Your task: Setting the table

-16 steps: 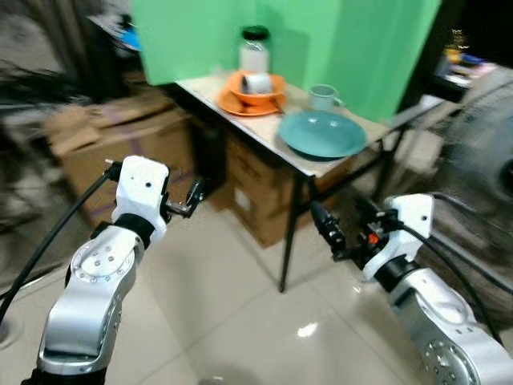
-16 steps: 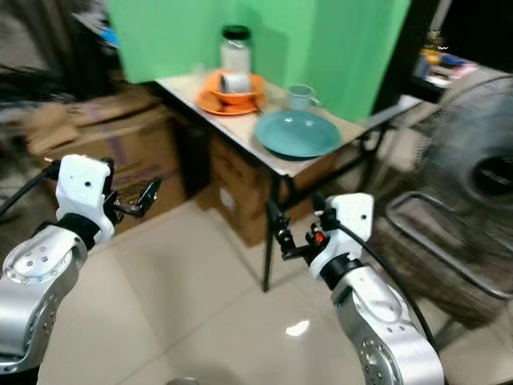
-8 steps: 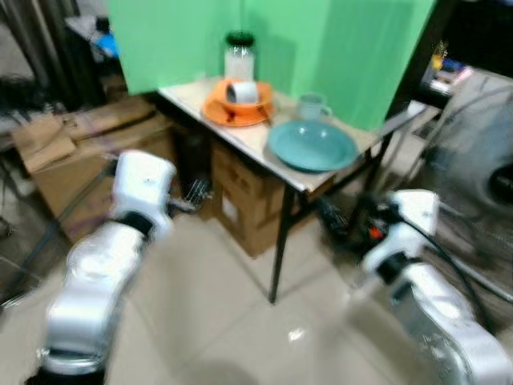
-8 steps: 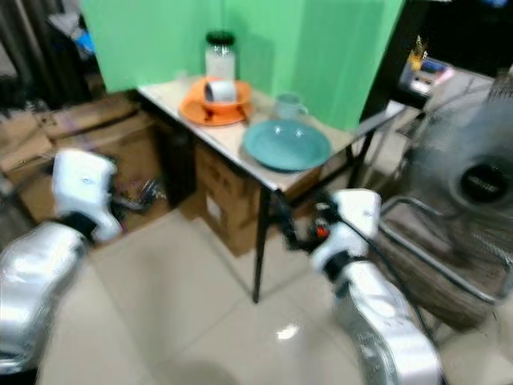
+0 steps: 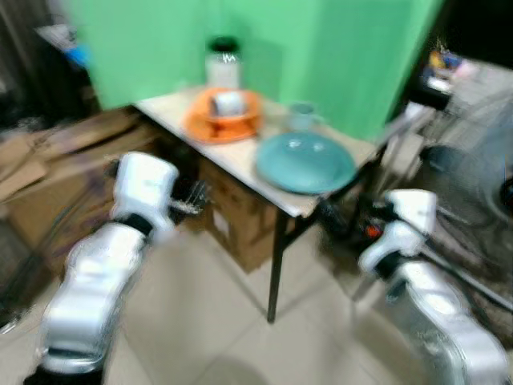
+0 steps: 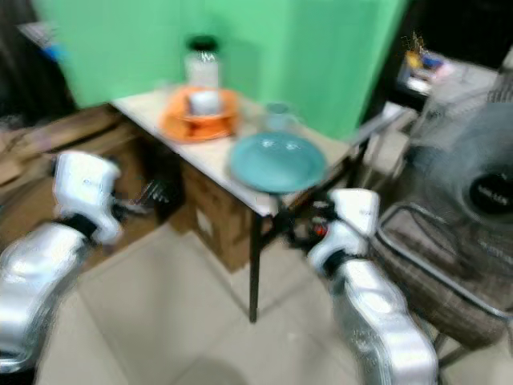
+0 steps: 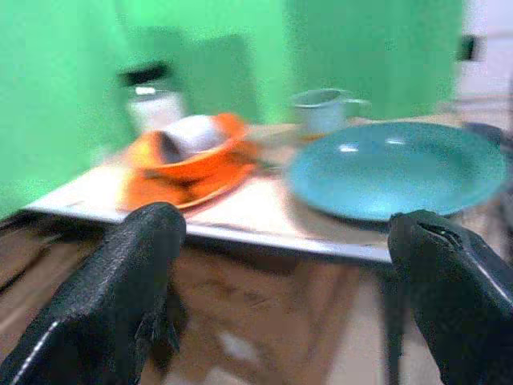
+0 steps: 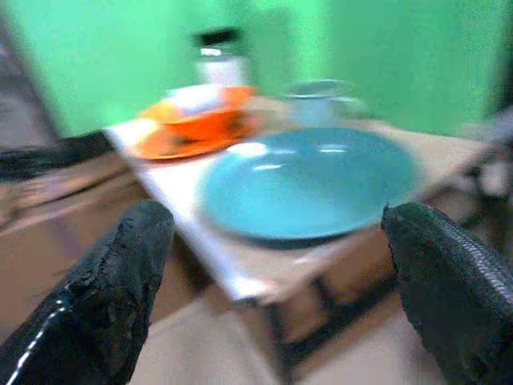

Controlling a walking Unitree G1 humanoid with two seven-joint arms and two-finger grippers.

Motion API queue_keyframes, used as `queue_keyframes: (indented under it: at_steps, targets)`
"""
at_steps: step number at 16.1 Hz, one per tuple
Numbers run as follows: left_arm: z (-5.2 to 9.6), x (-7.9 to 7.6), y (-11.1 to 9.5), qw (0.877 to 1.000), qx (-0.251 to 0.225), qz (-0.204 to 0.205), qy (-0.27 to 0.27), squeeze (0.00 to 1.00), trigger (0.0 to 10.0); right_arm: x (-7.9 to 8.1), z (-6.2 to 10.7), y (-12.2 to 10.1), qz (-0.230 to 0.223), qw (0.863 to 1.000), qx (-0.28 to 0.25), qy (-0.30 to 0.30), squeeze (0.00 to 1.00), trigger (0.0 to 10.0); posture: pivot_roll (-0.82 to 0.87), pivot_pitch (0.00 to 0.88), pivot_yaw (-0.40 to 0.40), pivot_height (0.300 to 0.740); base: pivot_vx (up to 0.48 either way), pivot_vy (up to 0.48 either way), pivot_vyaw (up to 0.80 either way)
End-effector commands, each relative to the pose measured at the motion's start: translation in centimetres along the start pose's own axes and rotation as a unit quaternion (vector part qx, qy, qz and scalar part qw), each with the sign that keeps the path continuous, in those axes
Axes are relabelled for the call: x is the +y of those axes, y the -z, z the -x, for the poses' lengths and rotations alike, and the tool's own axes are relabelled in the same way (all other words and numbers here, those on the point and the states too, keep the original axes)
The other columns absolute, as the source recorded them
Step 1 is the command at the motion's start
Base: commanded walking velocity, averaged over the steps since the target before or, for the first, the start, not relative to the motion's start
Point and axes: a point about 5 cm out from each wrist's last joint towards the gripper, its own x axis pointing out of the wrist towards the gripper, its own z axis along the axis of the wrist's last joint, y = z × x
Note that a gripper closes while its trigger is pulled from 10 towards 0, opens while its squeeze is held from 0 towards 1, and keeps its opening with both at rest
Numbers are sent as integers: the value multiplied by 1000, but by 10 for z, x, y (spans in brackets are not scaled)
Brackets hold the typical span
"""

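A small table (image 5: 240, 164) stands in front of a green wall (image 5: 321, 48), with one corner pointing toward the robot. On the near corner lies a big round teal plate (image 5: 305, 162), flat and shiny. Behind it, toward the wall, sits a small pale green cup (image 5: 300, 116) with its handle sticking out to the side. To the left of the cup is an orange bowl (image 7: 210, 157) on an orange plate (image 7: 168, 186). A white cup (image 7: 186, 136) lies tipped on its side in the bowl, with its mouth facing left. A jar (image 5: 224, 62) with a dark lid stands upright at the back.

The pictures are blurry, so small details are hard to make out.

The left gripper (image 7: 280, 281) is held above table height before the table, fingers spread wide and holding nothing. The right gripper (image 8: 272, 281) is just beside the table's near corner, fingers also wide apart and empty. Cardboard boxes (image 5: 240, 216) sit under the table.
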Motion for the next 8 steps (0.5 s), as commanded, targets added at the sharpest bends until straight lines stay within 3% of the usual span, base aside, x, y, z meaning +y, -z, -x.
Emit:
queue_keyframes:
  at_steps: [1,3,6,8]
  targets:
    - [4,10,0,1000,1,-10,-11,0,10000,7,-4,-1,-2,1000,-4,-11,0,10000,110,0,-8,740,420,0,0]
    - [3,10,1,1000,2,-11,-5,0,10000,5,-5,1,-8,1000,0,-3,0,10000,108,0,-4,740,418,0,-234]
    - [-1,10,0,1000,0,-13,6,0,10000,2,-4,0,-11,1000,0,3,0,10000,101,0,2,740,419,0,-735]
    - [-1,9,0,1000,0,-13,13,0,10000,1,-3,0,-10,1000,-1,7,0,10000,101,0,2,740,416,0,0]
